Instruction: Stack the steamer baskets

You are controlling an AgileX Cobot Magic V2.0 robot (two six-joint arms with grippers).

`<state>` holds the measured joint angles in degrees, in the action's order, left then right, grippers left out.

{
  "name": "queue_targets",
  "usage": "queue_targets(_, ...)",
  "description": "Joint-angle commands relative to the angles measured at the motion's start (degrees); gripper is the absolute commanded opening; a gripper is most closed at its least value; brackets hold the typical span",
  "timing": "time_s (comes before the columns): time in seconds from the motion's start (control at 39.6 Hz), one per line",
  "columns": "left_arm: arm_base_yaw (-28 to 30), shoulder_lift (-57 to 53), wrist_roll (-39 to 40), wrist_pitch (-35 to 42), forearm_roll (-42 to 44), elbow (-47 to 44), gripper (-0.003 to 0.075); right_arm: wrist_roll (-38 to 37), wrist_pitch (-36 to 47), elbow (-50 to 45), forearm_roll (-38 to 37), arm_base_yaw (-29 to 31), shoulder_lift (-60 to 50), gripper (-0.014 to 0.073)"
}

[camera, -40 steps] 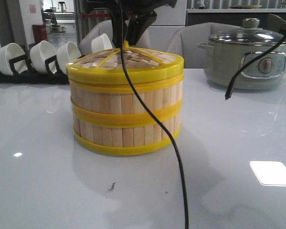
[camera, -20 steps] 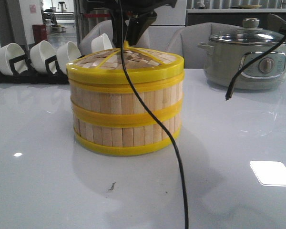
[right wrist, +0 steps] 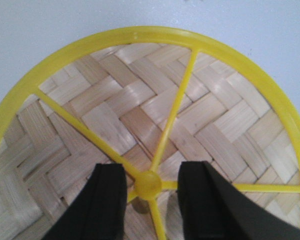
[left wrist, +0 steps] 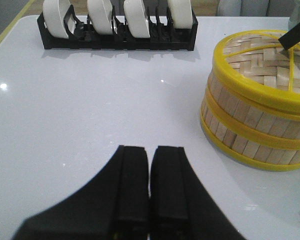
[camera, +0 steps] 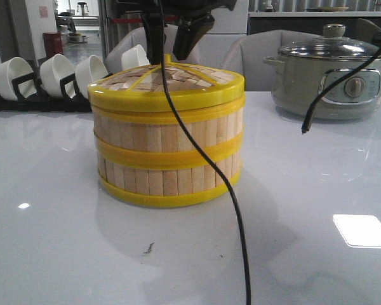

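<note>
Yellow-rimmed lid (camera: 167,84) on steamer baskets (camera: 168,162), right gripper (right wrist: 149,192) seemingly open astride knob (right wrist: 148,184)

Two stacked steamer baskets (camera: 168,159), one lid (camera: 167,86), four white bowls (left wrist: 131,15), one electric pot (camera: 330,79)

Steamer baskets' (left wrist: 250,125) far side hidden behind their near side.

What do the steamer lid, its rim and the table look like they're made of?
Lid: woven pale bamboo strips, matte, with visible grain and herringbone weave. Rim and knob: probably plastic, uniformly bright yellow and smooth. Table: glossy white surface, likely glass or lacquered, since it mirrors the lights and the steamer baskets.
</note>
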<state>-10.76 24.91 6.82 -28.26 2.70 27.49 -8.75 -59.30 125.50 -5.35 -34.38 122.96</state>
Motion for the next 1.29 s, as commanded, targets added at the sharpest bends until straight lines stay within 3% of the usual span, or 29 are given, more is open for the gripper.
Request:
queue_targets(0.0,0.2,0.19,0.51,4.31,-0.18,1.53,0.0086,-0.15,5.07,1.82,-1.18,0.25,-5.93,0.0373)
queue_targets(0.38,0.2,0.19,0.51,4.31,-0.18,1.53,0.0086,-0.15,6.15,1.35,-2.14,3.28,-13.76,0.0372)
queue_targets(0.58,0.2,0.19,0.51,4.31,-0.18,1.53,0.0086,-0.15,10.77,-6.77,-2.66,7.59,-22.83,0.0372)
queue_targets(0.99,0.2,0.19,0.51,4.31,-0.18,1.53,0.0086,-0.21,40.13,-48.12,-2.57,21.7,-52.91,0.0372)
queue_targets(1.26,0.2,0.19,0.51,4.31,-0.18,1.53,0.0086,-0.21,53.92,-74.36,-2.57,31.93,-72.55,0.0371)
